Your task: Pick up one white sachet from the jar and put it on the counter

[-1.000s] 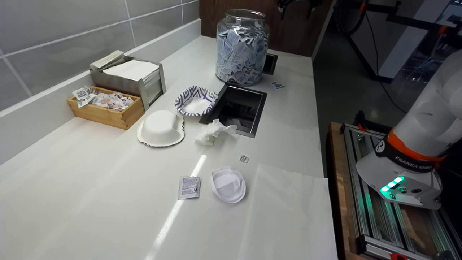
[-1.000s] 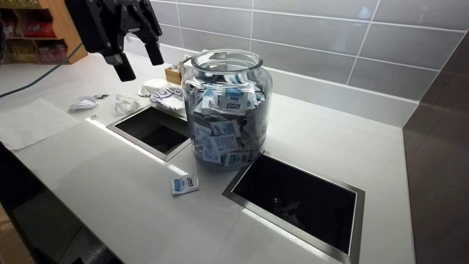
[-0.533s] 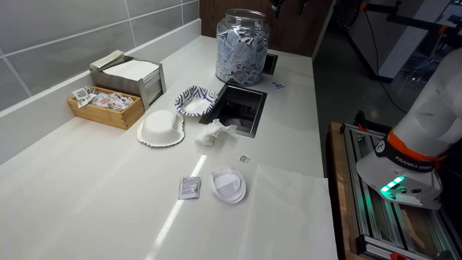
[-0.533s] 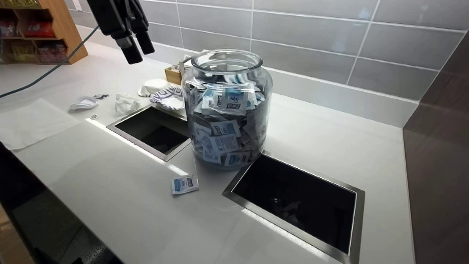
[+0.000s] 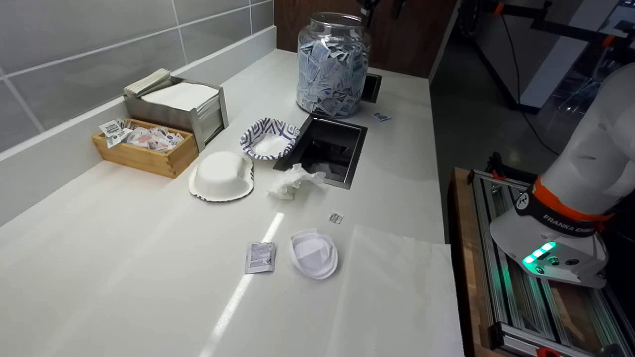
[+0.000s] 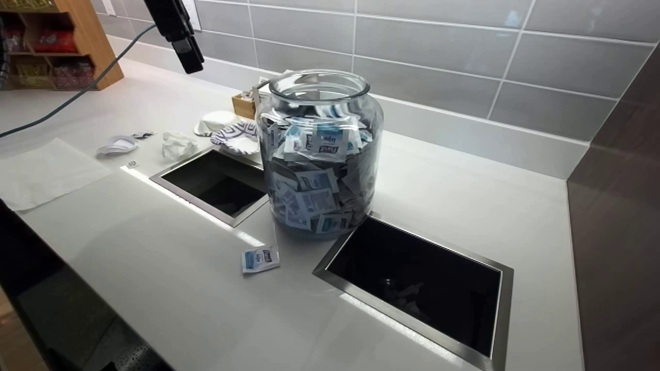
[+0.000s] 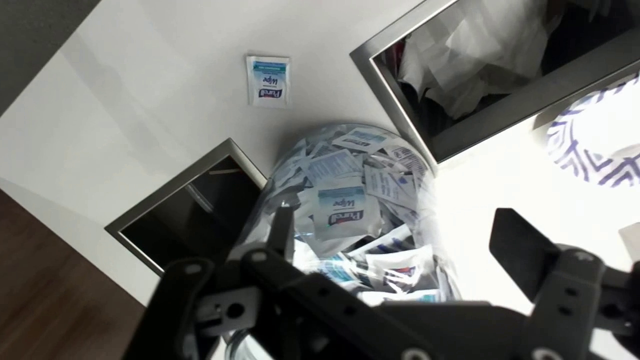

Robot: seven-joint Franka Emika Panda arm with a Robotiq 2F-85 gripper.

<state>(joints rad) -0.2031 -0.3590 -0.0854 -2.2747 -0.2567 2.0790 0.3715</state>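
Observation:
The large clear glass jar [image 5: 333, 74] stands on the off-white counter [image 5: 149, 277], filled with white and blue sachets [image 7: 345, 212]. It also shows in an exterior view [image 6: 319, 170] and below the jaws in the wrist view. My gripper [image 5: 381, 19] is at the top edge of an exterior view, beside and above the jar's mouth. In an exterior view its fingers [image 6: 190, 59] appear edge-on, up and left of the rim. In the wrist view the jaws [image 7: 392, 216] are wide apart with nothing between them. One loose sachet [image 7: 268, 81] lies on the counter beside the jar.
Dark square recesses [image 5: 347, 171] [image 6: 417, 288] lie close to the jar. A patterned paper bowl [image 5: 270, 141], an upturned bowl [image 5: 222, 176], crumpled tissue [image 5: 295, 181], a wooden packet box [image 5: 144, 158] and a napkin holder [image 5: 191, 111] stand along the tiled wall.
The gripper has moved left toward the jar in an exterior view. In an exterior view it has risen and turned, so its fingers overlap now. The jar and the sachets have not moved.

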